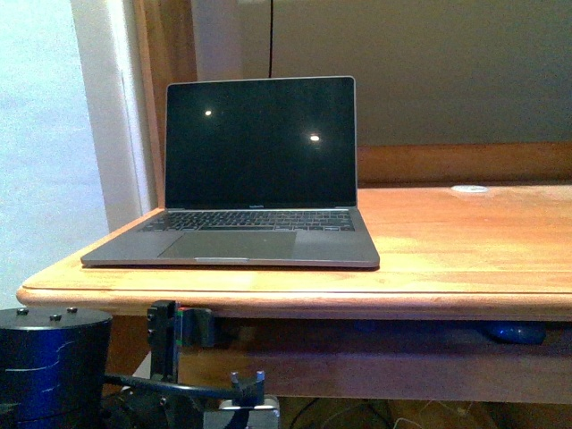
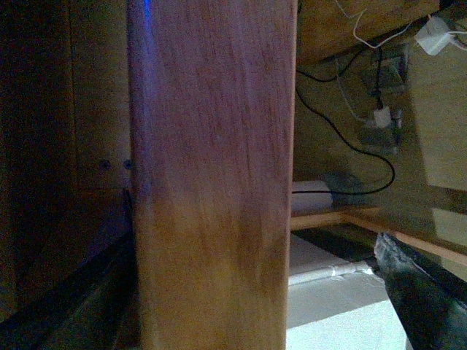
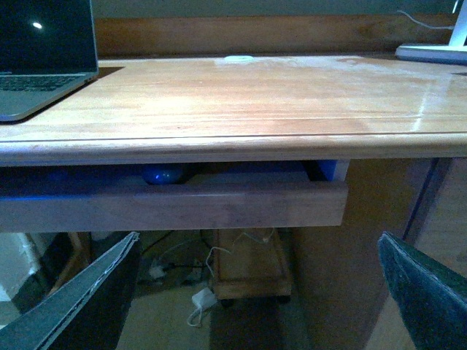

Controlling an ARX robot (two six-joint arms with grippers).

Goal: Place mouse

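Peeking from the drawer under the desk edge: mouse.

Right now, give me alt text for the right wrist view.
A dark mouse lies in the open drawer under the wooden desk. The right gripper faces the drawer, open. A laptop stands open on the desk.

Home office: open laptop on a wooden desk, cables underneath.
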